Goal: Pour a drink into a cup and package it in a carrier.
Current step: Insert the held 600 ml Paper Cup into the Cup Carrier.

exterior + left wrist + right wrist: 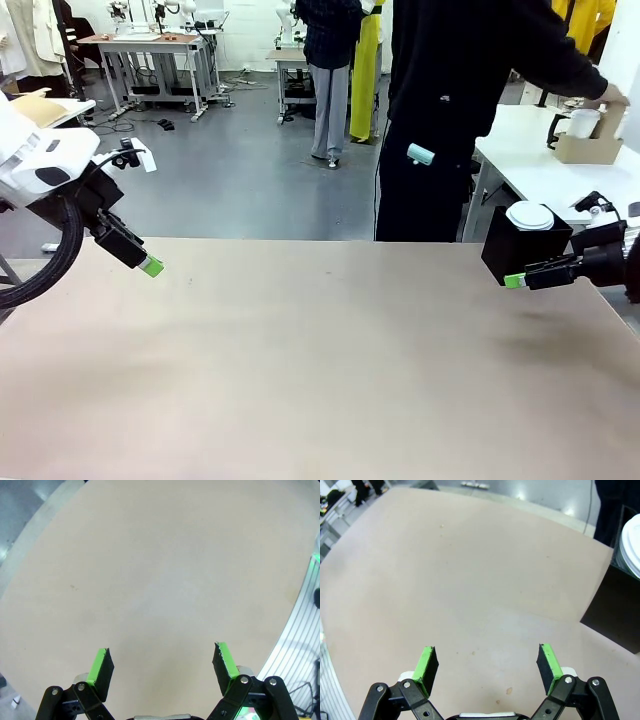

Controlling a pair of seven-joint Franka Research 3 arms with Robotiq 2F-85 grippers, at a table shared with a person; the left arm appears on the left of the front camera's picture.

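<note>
Plain beige table point(320, 370); black box point(520, 250) w/ white lid point(530, 215); brown carrier point(588, 148); black grippers, green pads point(102, 662); person's clothes black.

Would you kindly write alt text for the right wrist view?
The right gripper hangs open and empty above the bare tan table. A black box with a white lid on top stands at the picture's right edge.

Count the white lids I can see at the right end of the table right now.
1. A white lid sits on top of the black box at the table's far right edge, just behind the right gripper. More may be stacked beneath it, hidden inside the box.
</note>
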